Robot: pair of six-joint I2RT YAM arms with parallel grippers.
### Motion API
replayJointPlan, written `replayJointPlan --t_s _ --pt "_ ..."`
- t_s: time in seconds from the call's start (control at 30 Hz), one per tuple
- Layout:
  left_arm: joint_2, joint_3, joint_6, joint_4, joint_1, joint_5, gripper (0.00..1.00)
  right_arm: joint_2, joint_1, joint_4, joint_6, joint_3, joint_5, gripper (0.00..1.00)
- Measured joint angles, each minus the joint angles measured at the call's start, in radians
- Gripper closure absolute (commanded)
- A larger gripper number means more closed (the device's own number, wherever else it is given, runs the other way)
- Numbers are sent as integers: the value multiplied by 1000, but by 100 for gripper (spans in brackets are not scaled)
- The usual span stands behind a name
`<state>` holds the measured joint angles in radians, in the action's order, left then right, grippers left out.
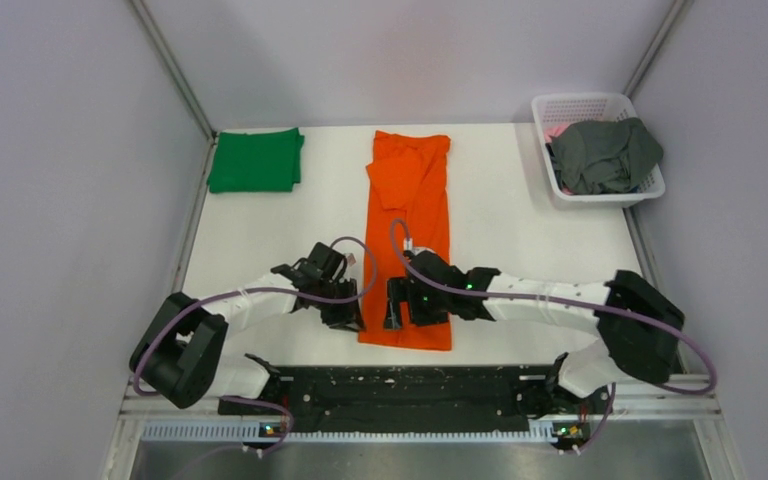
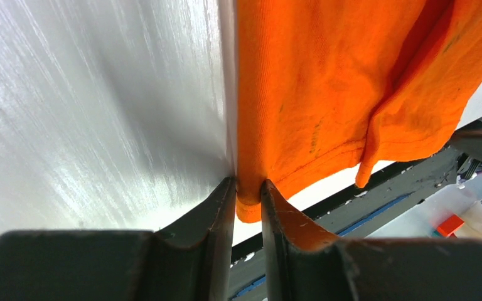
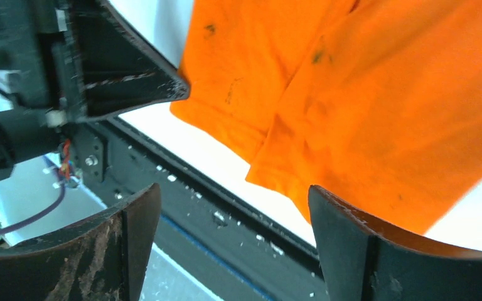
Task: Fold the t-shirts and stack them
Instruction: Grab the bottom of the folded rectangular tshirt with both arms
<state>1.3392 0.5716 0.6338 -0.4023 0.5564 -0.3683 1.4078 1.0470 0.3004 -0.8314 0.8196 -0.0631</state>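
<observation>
Landmark for all positions: the orange t-shirt. Laid flat down the middle of the table as a long narrow strip, sides folded in, one sleeve folded across the far half, near hem close to the arm bases.

At the near left corner of the orange t-shirt: the left gripper. Closed down on the hem at that corner. In the left wrist view, a fold of orange cloth clamped between the two fingers, with the rest of the cloth running away beyond the tips. The pinched corner is still down at the surface.

Over the near hem of the orange t-shirt, just right of the pinched corner: the right gripper. Jaws spread wide and holding no cloth. In the right wrist view, orange hem seen beyond the gap between the fingers, with the other arm's finger close by at upper left.

Beyond the far left corner of the orange t-shirt, well apart from it: the green t-shirt, folded into a flat rectangle.

Beyond the far right corner of the orange t-shirt, well apart from it: the white lattice basket. Inside it, the dark grey t-shirt, crumpled and draped over the right rim. Beside that shirt, in the basket's left part, a patch of pink cloth.
</observation>
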Motion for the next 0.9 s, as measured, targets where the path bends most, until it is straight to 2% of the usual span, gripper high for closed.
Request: replayJointPlan --t_s 0.1,0.2,0.27,0.3,0.43,0.5,0.57,0.63,0.7,0.83,0.9 --pt "-7 -3 0 -8 1 5 72 -136 0 52 -14 -35 25 15" --pt "-15 -8 1 -12 2 7 72 -231 -9 110 -58 -84 53 24" --pt "-18 -10 1 -14 3 7 74 -274 -20 144 -99 -145 61 30" --pt "-18 -10 0 -14 3 7 79 -283 -25 160 -117 -172 62 33" --pt "-14 -11 1 -18 5 10 95 -286 -35 203 -189 -278 72 48" --pt "-8 -11 1 -16 5 6 99 -275 -36 192 -215 -310 76 53" --pt "-3 -11 0 -13 5 -4 100 -258 -38 151 -239 -324 66 60" --pt "-1 -11 1 -13 5 -10 100 -237 -38 93 -254 -331 54 72" --pt "-1 -12 0 -12 5 -13 100 -216 -38 51 -263 -337 43 78" --pt "-4 -21 0 -7 5 -35 100 -203 -38 25 -253 -342 43 100" --pt "-7 -23 -1 -13 5 -37 100 -201 -37 26 -243 -342 51 100"
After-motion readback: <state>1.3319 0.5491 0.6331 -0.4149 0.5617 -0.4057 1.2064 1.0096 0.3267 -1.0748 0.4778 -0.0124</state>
